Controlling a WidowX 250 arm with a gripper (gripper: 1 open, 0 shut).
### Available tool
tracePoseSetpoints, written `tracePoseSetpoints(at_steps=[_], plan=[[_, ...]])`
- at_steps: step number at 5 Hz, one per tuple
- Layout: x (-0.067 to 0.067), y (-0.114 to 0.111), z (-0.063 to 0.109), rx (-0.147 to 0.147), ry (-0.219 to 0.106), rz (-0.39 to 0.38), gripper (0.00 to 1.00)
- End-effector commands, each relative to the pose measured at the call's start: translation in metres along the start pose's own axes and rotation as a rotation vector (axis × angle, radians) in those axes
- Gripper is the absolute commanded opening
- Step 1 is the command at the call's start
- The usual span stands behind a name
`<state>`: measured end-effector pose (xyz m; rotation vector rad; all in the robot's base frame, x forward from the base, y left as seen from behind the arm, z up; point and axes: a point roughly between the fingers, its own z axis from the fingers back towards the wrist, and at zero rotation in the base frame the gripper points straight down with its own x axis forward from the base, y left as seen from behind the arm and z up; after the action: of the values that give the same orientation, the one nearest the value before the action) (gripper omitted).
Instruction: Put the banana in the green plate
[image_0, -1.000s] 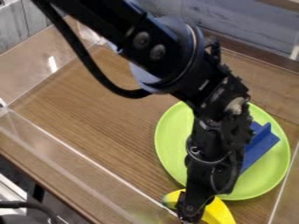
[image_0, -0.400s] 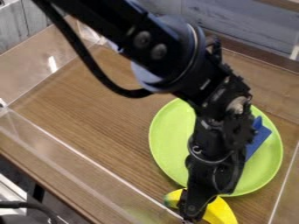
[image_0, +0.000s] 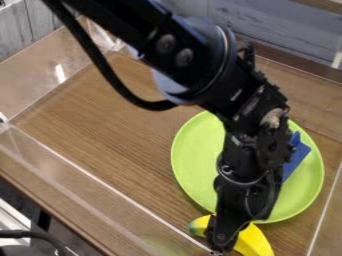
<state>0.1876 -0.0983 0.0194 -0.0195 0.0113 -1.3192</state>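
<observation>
Down at the bottom edge of the view, the gripper (image_0: 223, 238) points straight down with its jaws closed on the banana (image_0: 241, 240), which lies on the wooden table (image_0: 107, 130) just outside the near rim of the green plate (image_0: 201, 165). The banana's yellow body shows on both sides of the fingers, partly cut off by the frame's lower border. The black arm (image_0: 201, 75) sweeps in from the top left and hangs over the plate, hiding much of its middle. A blue block (image_0: 295, 156) sits on the plate's right side, half behind the arm. The plate's left half is bare green. To the left, a wide stretch of bare wood runs out to the clear wall (image_0: 80, 190) fencing the table.
</observation>
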Motion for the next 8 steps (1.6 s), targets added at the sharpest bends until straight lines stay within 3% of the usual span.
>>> tracePoseSetpoints(at_steps=[1,2,8], plan=[[-0.002,0.003,-0.002,0.0,-0.006,-0.003,0.0],[0.001,0.004,-0.002,-0.001,-0.009,-0.012,1.0],[0.009,0.008,0.002,-0.008,-0.029,-0.064,1.0]])
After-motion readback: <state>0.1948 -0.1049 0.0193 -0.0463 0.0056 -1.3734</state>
